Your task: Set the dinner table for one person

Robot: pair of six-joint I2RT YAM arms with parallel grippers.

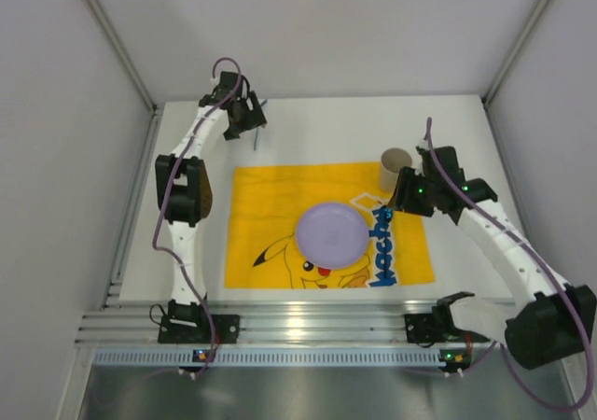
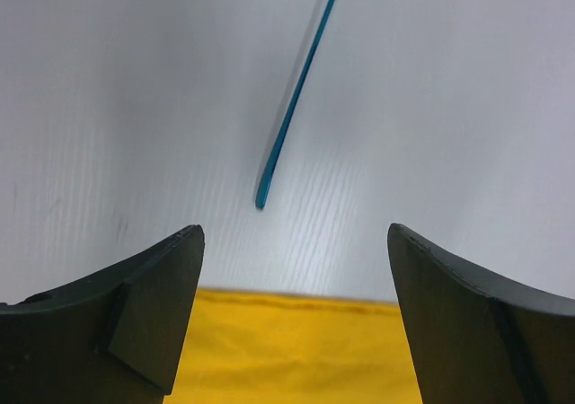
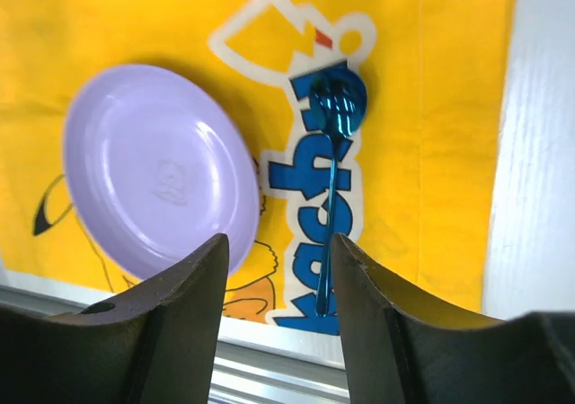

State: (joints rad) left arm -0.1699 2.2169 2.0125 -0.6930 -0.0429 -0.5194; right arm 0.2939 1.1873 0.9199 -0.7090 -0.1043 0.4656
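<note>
Right hand (image 3: 278, 251), released, hangs above a blue spoon (image 3: 339, 108) lying across "kachu" lettering (image 3: 292, 175). Left hand (image 2: 295, 233), released, faces open white counter (image 2: 135, 108).

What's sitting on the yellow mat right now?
A purple plate at its centre and a blue spoon to the plate's right lie on the yellow mat. The plate hides the print beneath it.

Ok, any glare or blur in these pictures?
Top external view: bright glare patches on the aluminium rail at the near edge. Left wrist view: the thin teal handle looks smeared, with a ghost edge. Right wrist view: the blue spoon glints; the purple plate throws a soft shadow on the yellow mat.
</note>
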